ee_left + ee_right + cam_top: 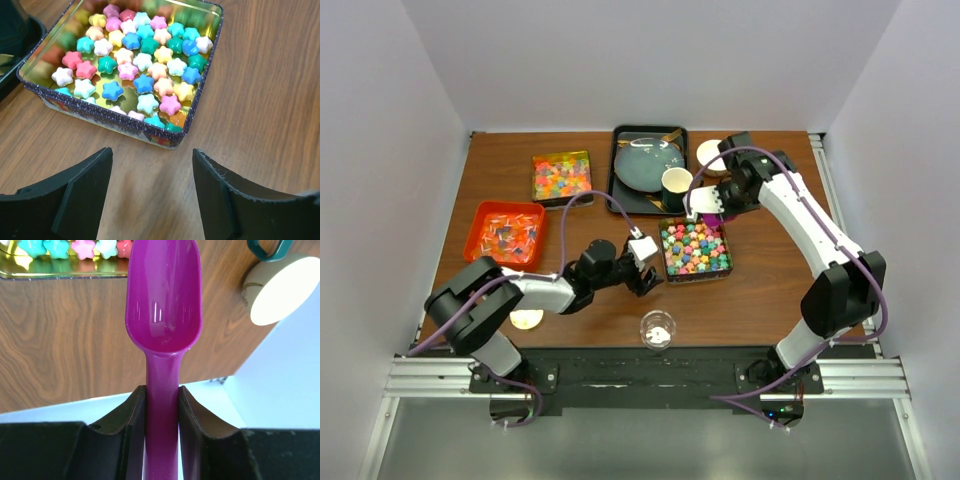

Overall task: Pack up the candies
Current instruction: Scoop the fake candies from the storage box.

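Brown wood-grain table in front of me, boxed in by plain white walls: back wall, left wall, right wall. Aluminium rails along my near edge, black plate between them. Grey floor below. Light even, soft, only faint shadows.

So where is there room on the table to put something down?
Bare wooden table shows right of the square tin of star candies, toward the right arm, and at the back left corner behind the orange plastic tray. The back middle is crowded: square gummy tin, dark tray, dark cup, and the right end effector holding the purple plastic scoop.
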You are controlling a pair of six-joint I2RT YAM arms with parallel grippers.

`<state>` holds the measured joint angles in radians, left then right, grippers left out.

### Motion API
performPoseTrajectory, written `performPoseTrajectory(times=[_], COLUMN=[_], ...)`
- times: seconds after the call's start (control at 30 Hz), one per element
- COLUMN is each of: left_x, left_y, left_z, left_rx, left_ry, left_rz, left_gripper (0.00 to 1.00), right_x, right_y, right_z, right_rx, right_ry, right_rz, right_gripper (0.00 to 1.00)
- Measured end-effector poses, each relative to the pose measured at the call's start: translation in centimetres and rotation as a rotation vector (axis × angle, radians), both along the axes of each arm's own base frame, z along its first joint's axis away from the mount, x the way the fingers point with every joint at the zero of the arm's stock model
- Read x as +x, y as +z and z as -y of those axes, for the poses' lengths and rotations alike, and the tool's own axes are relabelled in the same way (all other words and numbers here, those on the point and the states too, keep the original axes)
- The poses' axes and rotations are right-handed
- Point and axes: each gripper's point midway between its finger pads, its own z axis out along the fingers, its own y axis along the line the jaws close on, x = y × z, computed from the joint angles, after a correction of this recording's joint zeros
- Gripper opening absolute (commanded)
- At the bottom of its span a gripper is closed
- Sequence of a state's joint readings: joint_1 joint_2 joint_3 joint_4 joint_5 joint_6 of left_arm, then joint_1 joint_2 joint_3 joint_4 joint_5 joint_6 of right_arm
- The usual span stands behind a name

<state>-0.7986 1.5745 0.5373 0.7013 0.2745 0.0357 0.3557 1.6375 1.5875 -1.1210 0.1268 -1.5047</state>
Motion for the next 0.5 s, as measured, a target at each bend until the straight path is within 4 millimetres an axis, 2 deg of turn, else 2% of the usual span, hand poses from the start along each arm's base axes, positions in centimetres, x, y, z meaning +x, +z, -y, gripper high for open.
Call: performPoseTrajectory(times=[0.3, 0.5], left_x=[-1.1, -0.5], left_y=[-1.5, -2.4], left_z=[1.9, 2.2], left_rx=[-0.036, -0.043], left_ry=[-0.029, -0.010], left_rz=[0.021, 0.034], left_gripper=[0.71, 0.69], right_x=[0.4, 0.7], right_y=[-0.6, -1.5], right_z=[-1.1, -1.1], right_rx=[-0.120, -0.216], right_ry=[0.088, 0.136], right_rz=[0.028, 0.048], right_gripper=[0.00, 0.00])
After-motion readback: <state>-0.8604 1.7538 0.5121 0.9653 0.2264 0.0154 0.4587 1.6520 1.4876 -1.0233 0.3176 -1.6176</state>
